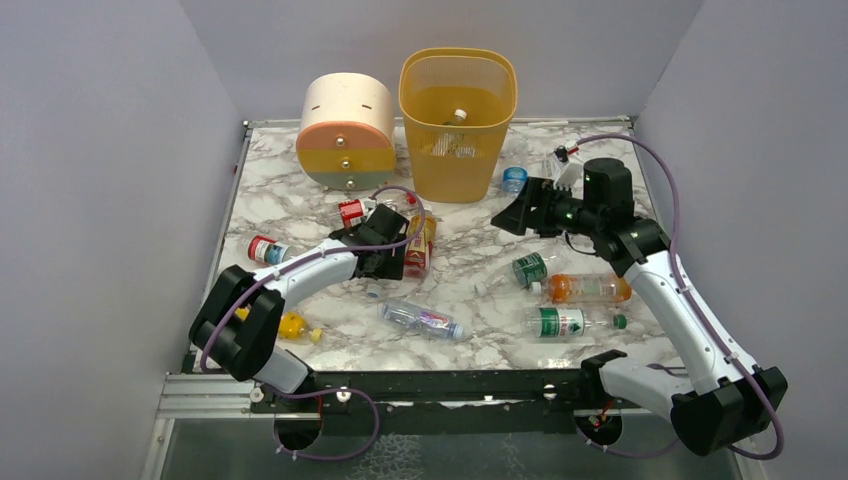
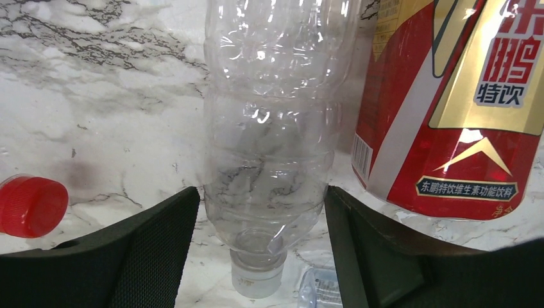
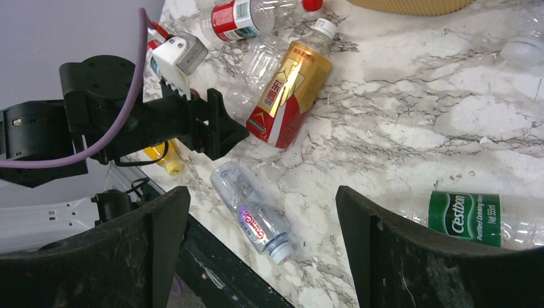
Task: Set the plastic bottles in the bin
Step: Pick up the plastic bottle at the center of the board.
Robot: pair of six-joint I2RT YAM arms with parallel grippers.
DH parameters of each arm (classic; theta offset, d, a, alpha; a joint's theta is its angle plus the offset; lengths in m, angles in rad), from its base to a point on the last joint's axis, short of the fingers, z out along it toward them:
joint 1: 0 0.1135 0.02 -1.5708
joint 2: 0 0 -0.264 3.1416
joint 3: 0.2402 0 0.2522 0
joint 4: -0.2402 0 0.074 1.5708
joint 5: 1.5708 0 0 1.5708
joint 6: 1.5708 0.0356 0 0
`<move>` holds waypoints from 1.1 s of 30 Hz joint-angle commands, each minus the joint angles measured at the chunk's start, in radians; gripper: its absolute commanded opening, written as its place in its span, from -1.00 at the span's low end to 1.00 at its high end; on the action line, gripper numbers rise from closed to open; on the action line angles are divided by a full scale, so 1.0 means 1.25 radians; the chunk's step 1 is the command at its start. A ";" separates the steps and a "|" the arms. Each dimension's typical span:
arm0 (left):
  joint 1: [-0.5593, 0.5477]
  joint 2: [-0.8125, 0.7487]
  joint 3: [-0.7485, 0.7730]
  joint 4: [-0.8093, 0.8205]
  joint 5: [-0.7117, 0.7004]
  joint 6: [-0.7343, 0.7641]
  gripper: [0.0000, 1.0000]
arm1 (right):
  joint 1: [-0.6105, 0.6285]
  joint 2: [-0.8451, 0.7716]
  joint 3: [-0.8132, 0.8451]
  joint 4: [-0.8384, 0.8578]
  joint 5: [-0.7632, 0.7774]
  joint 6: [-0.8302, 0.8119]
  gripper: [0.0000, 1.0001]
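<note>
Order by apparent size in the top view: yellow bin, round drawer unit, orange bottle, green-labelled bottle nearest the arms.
1. yellow bin
2. round drawer unit, slightly smaller
3. orange bottle and green-labelled bottle: about equal, so unranked

1. Red-and-gold bottle [image 2: 449, 115], left wrist view: large characters, partly cut off, "鹏" over "特饮".
2. Same bottle, dark banner [image 2: 466, 188] low on its label: "东鹏维生素功能饮料".
3. Same bottle, label edge: barcode [image 2: 362, 157], digits too small to read.
4. Green-labelled bottle [image 3: 475, 218], right wrist view: "Cestbon" in white; the smaller print beside it reads "Purified Drinking Water" and "Net 555ml".
5. Clear bottle [image 3: 253, 218], purple-tinted label: red lettering, apparently "Ganten".
</note>
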 commanded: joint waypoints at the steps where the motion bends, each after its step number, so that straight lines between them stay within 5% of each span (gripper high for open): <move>1: -0.006 0.009 0.024 0.022 -0.028 0.012 0.44 | 0.004 -0.014 -0.016 0.024 -0.025 0.008 0.72; 13: -0.006 -0.056 0.007 0.016 0.040 -0.018 0.14 | 0.004 -0.009 -0.023 0.023 -0.022 0.004 0.71; 24: -0.008 -0.213 0.045 -0.087 0.126 -0.055 0.11 | 0.009 0.019 -0.044 0.068 -0.046 0.018 0.71; 33: -0.009 -0.275 0.074 -0.050 0.327 -0.039 0.11 | 0.030 0.083 -0.044 0.173 -0.144 0.098 0.71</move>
